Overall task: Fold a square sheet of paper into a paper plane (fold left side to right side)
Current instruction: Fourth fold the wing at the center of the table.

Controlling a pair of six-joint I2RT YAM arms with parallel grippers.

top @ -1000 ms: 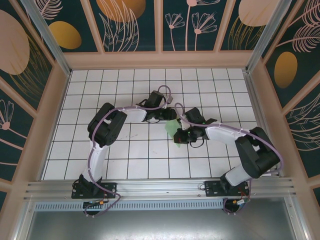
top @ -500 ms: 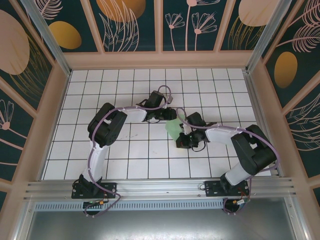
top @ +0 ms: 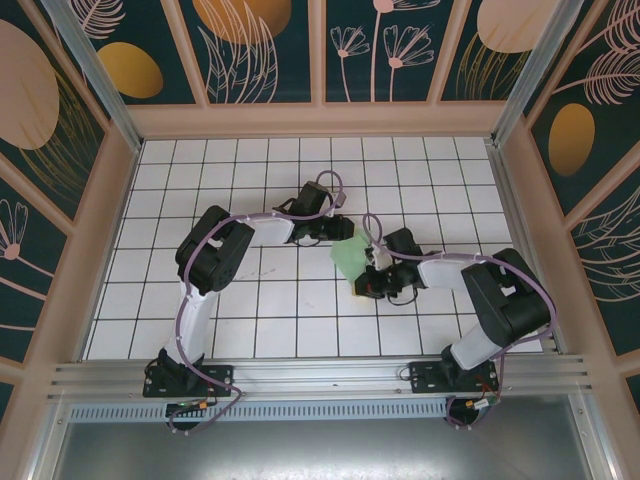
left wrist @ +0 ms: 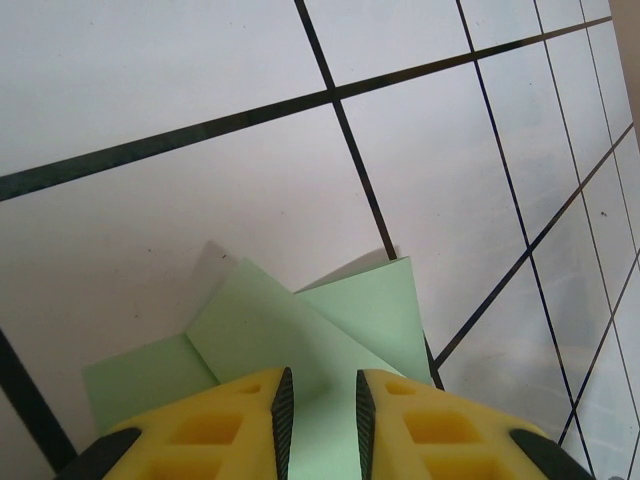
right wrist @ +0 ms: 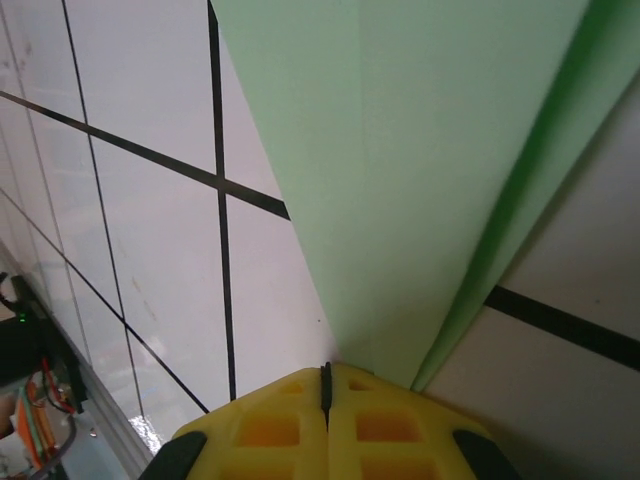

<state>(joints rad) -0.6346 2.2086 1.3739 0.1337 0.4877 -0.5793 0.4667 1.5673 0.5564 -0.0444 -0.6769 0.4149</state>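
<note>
Lying near the middle of the white tiled counter [top: 250,320], your sheet of paper [top: 351,258] is pale green, plain and folded into layers rather than spread as a flat square. From your right wrist camera you see its near end narrowing toward the fingertips. A straight crease runs up its length, and the right-hand edge is a darker green fold that throws shade on the tile beside it. From your left wrist camera, the far part shows two slanted flaps overlapping, their corners pointing away, with a lower layer sticking out on the left.

Your right tool [top: 362,281] sits at the near end of the sheet, opposite the left one. Its yellow fingers [right wrist: 250,430] are pressed together with no gap, tips right at the paper's edge. You cannot tell from this angle whether they nip that edge or only touch it.

Your left tool [top: 338,236] is at the far side. Its fingers [left wrist: 220,425] stand a narrow slot apart, low over the sheet, with green showing through the slot.
</note>
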